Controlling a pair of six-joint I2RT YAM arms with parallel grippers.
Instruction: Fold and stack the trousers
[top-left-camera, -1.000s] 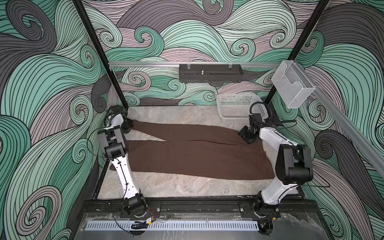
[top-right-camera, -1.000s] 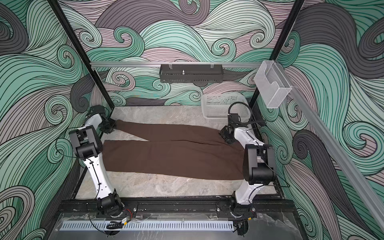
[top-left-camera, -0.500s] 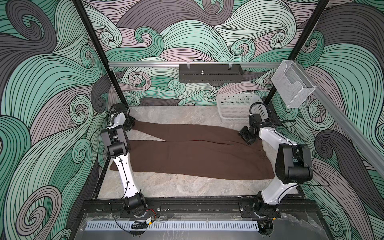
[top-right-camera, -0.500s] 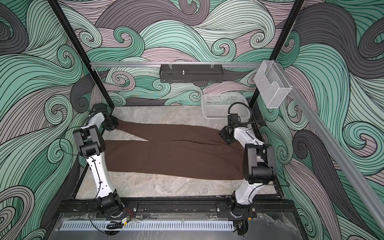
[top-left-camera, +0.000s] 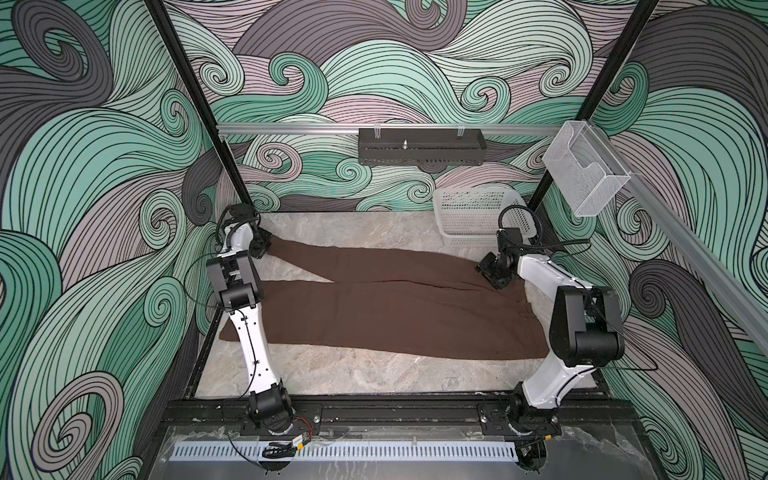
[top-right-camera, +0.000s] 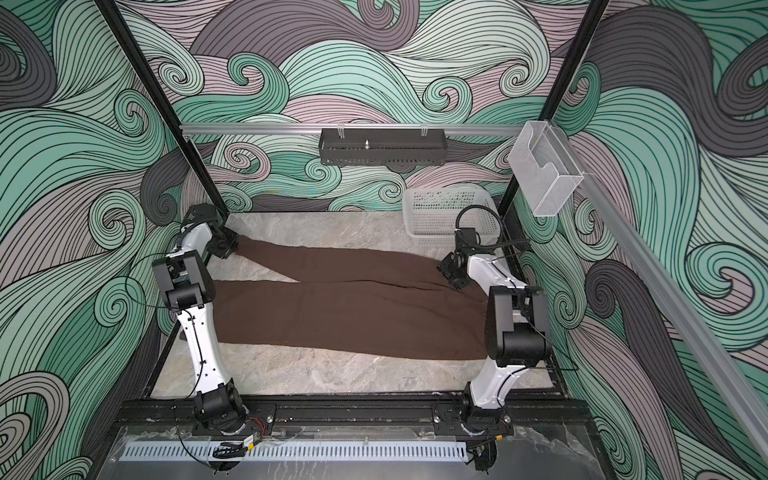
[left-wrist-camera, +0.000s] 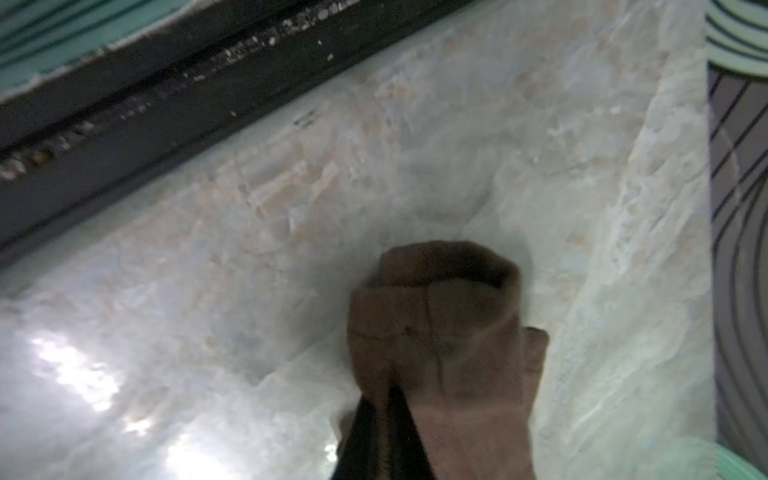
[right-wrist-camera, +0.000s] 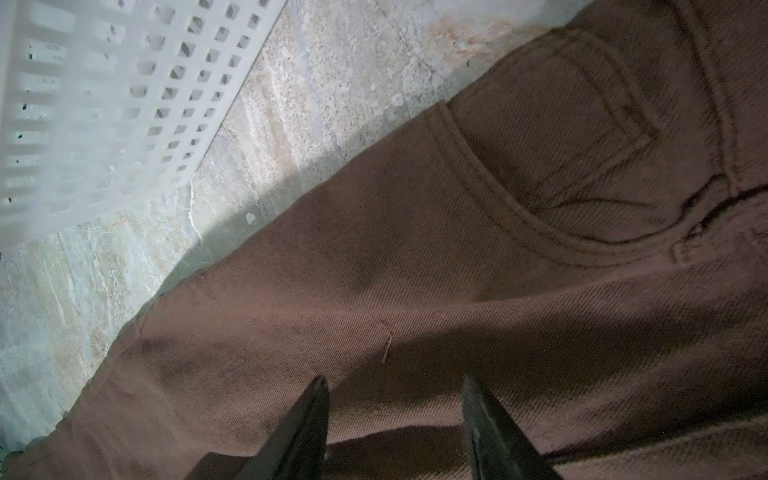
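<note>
Your left gripper (left-wrist-camera: 386, 399) is pinched tight on 1 leg hem of the trousers (top-left-camera: 395, 316), spread across the table (top-left-camera: 353, 374); your right gripper (right-wrist-camera: 394, 380) straddles waist cloth (jaws apart, grip unclear).

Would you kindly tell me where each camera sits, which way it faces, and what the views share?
Top views: high at the front, looking down and back over the table; left arm and right arm show whole.
Left wrist: looking along the shut left gripper at the pinched trousers hem.
Right wrist: looking past the open right gripper onto the trousers, basket beside.
Shared: all show the trousers and table.
</note>
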